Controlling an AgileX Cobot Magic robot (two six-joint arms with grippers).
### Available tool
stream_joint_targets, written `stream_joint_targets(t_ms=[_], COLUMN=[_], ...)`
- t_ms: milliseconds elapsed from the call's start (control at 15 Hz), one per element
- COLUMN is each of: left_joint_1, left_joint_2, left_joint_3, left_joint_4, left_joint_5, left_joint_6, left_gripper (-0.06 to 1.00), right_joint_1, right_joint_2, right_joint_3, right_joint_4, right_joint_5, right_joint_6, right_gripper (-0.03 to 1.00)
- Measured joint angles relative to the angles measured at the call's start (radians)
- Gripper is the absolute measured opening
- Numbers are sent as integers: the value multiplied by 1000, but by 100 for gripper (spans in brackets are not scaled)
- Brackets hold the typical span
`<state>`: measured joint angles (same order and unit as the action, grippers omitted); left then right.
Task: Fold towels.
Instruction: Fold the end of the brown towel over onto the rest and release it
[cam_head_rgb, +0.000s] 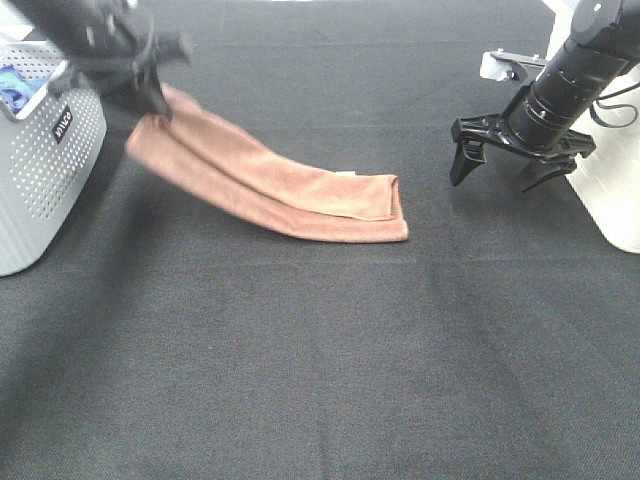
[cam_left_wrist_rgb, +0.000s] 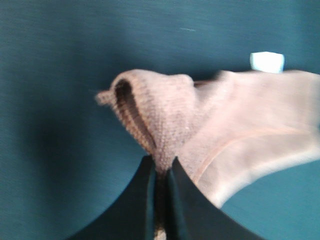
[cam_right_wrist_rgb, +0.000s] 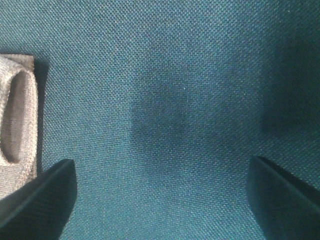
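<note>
The reddish-brown towel (cam_head_rgb: 270, 180) lies folded into a long strip across the dark table. Its right end rests flat; its left end is lifted. My left gripper (cam_head_rgb: 155, 100) is shut on that left end and holds it above the table; in the left wrist view the fingers (cam_left_wrist_rgb: 160, 195) pinch the bunched cloth (cam_left_wrist_rgb: 165, 120), with the white tag (cam_left_wrist_rgb: 266, 61) beyond. My right gripper (cam_head_rgb: 495, 170) is open and empty, hovering right of the towel's right end, whose folded edge (cam_right_wrist_rgb: 17, 120) shows in the right wrist view.
A grey perforated basket (cam_head_rgb: 45, 170) with a blue cloth (cam_head_rgb: 15, 85) inside stands at the left edge. A white container (cam_head_rgb: 615, 190) stands at the right edge, with a small white object (cam_head_rgb: 500, 62) behind the right arm.
</note>
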<state>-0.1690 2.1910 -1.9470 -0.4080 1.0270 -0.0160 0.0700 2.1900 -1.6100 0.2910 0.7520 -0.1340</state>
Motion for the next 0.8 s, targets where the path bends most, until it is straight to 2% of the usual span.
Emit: stream_joint_targets(t_ms=[133, 333, 400, 600, 667, 733, 800], left_joint_1=[-56, -162, -200, -260, -275, -289, -299], left_joint_2=[8, 91, 157, 271, 298, 320, 331], left_joint_3=[-8, -21, -55, -172, -204, -227, -235], left_joint_4=[-62, -174, -223, -275, -277, -279, -280], left_joint_5=[-4, -119, -147, -160, -162, -162, -166], left_joint_6=[-2, -3, -3, -8, -28, -54, -71], left_gripper=[3, 3, 3, 3, 5, 12, 23], right_joint_1=[0, 0, 0, 0, 0, 0, 0], right_joint_2=[0, 0, 0, 0, 0, 0, 0], right_joint_3=[0, 0, 0, 0, 0, 0, 0], right_joint_4=[0, 1, 1, 1, 1, 1, 1], right_joint_5=[0, 0, 0, 0, 0, 0, 0], right_joint_6=[0, 0, 0, 0, 0, 0, 0], right_gripper=[86, 86, 86, 86, 86, 86, 86])
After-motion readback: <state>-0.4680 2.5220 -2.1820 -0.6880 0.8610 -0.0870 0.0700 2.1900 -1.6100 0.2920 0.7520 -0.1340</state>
